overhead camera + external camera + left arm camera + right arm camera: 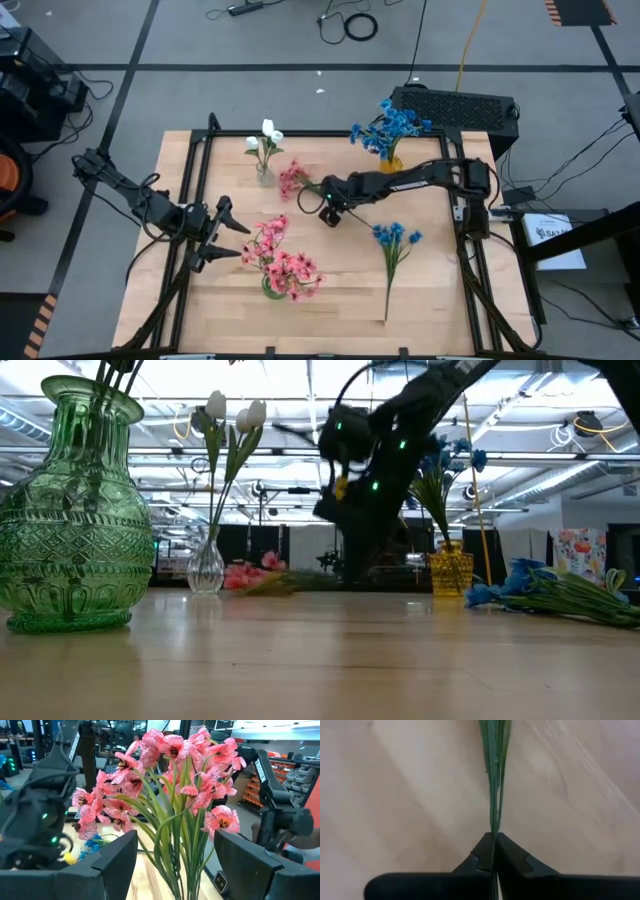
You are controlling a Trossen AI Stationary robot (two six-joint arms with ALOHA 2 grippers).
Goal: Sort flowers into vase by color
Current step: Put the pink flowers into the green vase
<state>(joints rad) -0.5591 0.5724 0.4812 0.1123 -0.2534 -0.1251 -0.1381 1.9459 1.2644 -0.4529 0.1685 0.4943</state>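
Observation:
A loose pink sprig (292,178) lies at the table's far middle, and my right gripper (328,208) is shut on its green stem. A green vase (75,510) near the front holds pink flowers (282,264). My left gripper (218,240) stands open just left of them, its fingers on either side of the bunch (175,795) in the left wrist view, touching nothing. White flowers (266,140) stand in a small clear vase (206,568). Blue flowers (390,126) stand in a yellow vase (450,572). A loose blue sprig (394,246) lies flat on the table's right. My right gripper pinches the pink sprig's thin green stem (494,827) between its two fingertips, at the stem's lower end. The fingers slant down from the table's right side, and the stem runs on straight ahead of them. The blossom end (250,575) appears to lie on the table.
Black rails (200,160) frame the wooden table on its left, right and far sides. A black box (455,108) sits beyond the far right corner. Bare wood lies at the front middle and front right, beside the blue sprig.

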